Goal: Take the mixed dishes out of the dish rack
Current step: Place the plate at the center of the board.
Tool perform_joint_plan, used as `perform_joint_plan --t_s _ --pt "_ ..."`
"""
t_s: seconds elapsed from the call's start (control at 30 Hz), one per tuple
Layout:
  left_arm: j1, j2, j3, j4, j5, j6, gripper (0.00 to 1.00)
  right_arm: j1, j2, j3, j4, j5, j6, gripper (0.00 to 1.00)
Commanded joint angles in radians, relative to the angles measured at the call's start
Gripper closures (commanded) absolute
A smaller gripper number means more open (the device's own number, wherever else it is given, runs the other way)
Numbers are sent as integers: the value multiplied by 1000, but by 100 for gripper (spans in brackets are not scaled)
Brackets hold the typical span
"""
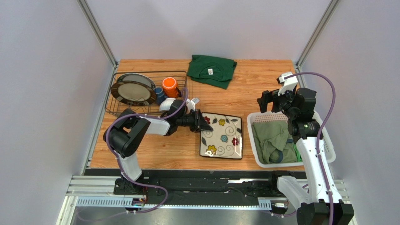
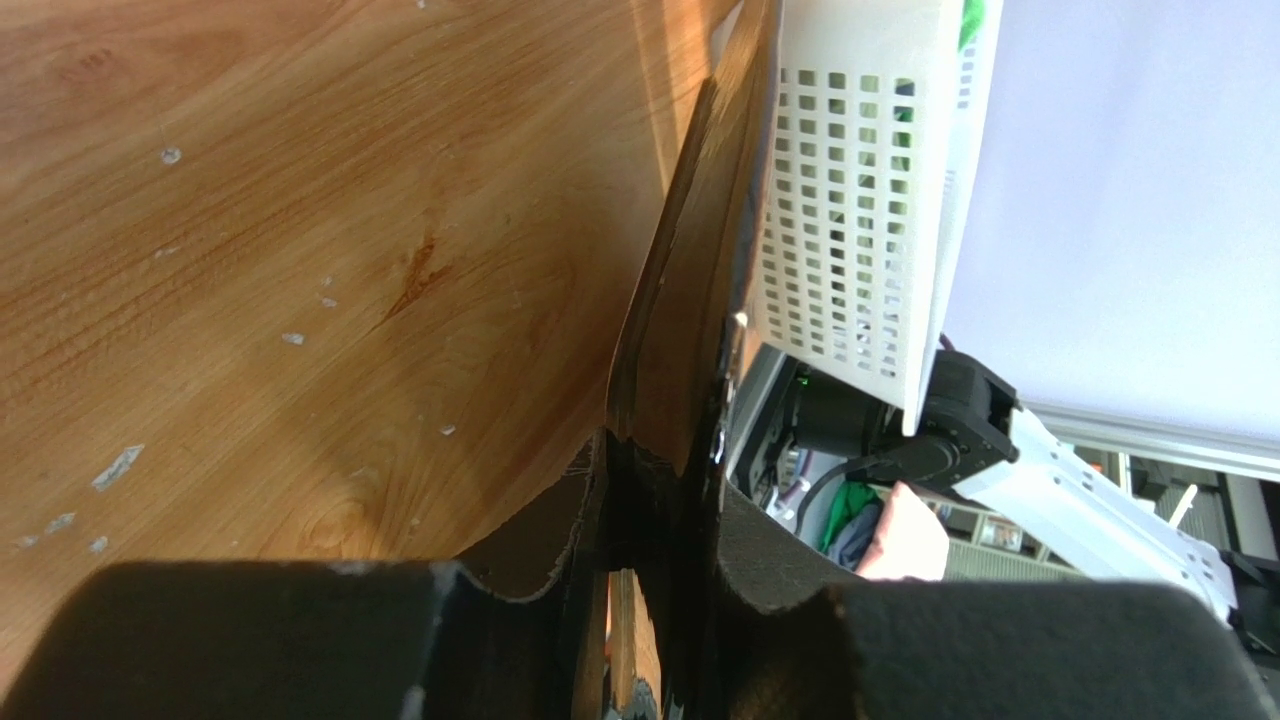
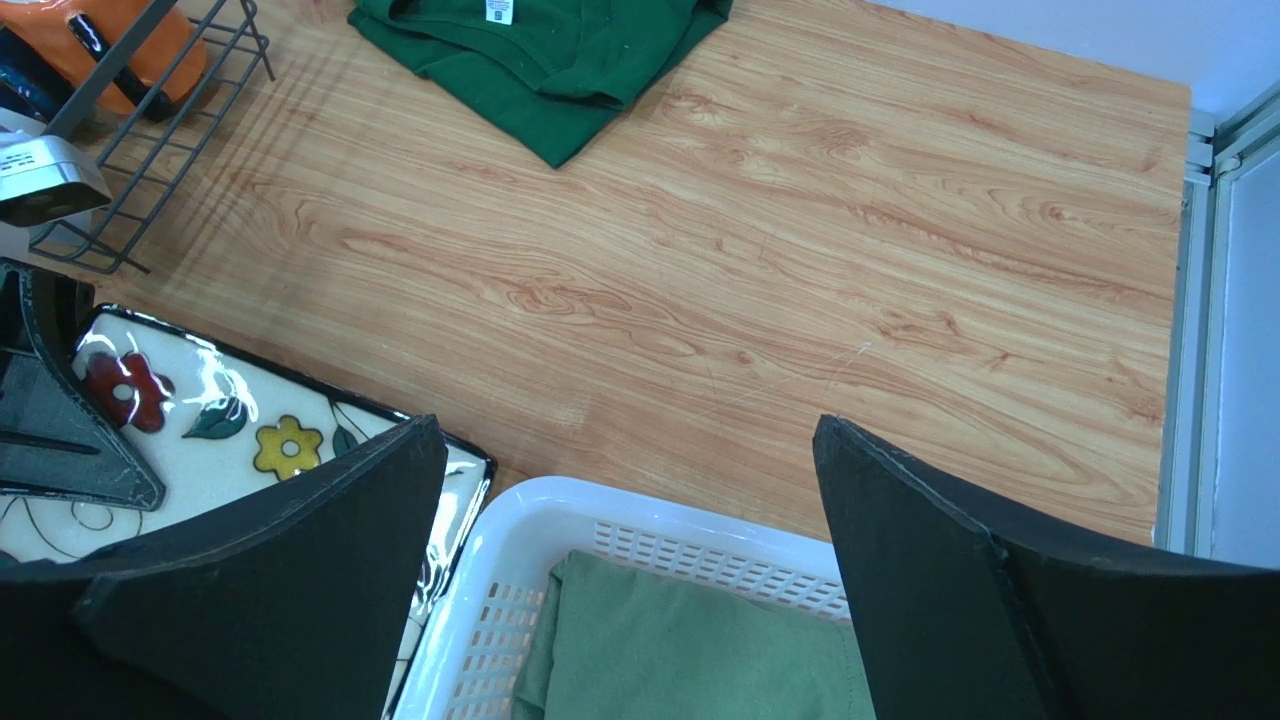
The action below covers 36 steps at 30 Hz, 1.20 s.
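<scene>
Left gripper (image 1: 203, 123) clamps the square flowered plate (image 1: 224, 137) by its far-left corner, plate just right of the dish rack (image 1: 109, 105); right gripper (image 1: 267, 101) gapes wide over the white basket (image 1: 328, 154).

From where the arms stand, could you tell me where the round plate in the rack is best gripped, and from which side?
Probably the far-left rim, pinched from above. The round plate leans tilted in the left end of the rack, so its thin edge stands clear there, while the blue mug and orange mug crowd its right side and wires fence its near edge.
</scene>
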State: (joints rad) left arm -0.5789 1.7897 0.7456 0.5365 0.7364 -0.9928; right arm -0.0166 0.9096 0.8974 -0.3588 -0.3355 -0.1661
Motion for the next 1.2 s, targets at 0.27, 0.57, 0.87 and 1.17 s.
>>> perform_joint_plan --t_s 0.27,0.57,0.87,1.17 --pt "-39 -179 -28 34 -52 -15 100 -6 2 3 37 -11 -19 1" --pt "-76 -138 -18 56 -28 -27 100 -6 8 3 35 -7 -24 1" --pt "-95 -73 3 108 3 -53 100 -6 3 6 34 -11 -26 1" --pt "-95 -3 26 114 20 -60 100 -6 3 5 32 -13 -24 1"
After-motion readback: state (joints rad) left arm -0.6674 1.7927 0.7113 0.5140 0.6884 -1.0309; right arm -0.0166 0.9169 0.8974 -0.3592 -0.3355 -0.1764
